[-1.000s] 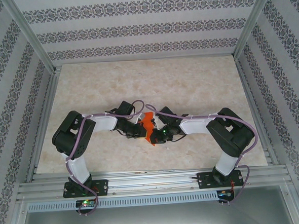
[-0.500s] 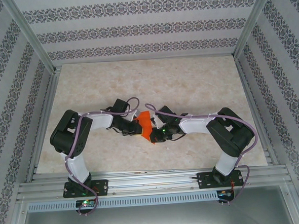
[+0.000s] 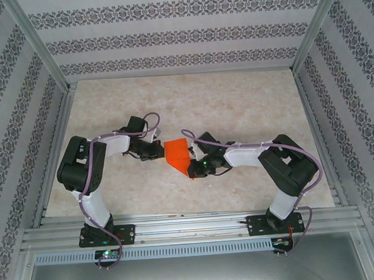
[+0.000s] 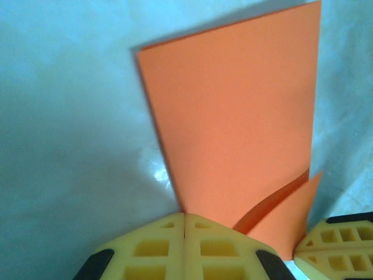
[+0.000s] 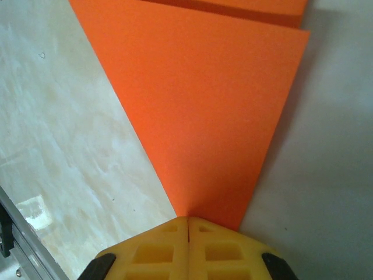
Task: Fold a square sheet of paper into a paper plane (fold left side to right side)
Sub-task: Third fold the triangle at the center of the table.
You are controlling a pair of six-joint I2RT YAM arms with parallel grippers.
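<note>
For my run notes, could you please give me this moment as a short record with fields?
paper: orange sheet of paper, partly folded with a flap showing, lying between the two grippers
left gripper: shut, its tips at the sheet's left edge
right gripper: shut on the sheet's pointed end
surface: pale marbled table
progress: not yet a plane shape

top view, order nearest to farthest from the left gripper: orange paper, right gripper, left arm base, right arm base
From the left gripper:
1. orange paper, at its fingertips, just right of it
2. right gripper, at the paper's near corner
3. left arm base, near left edge
4. right arm base, near right edge
</note>
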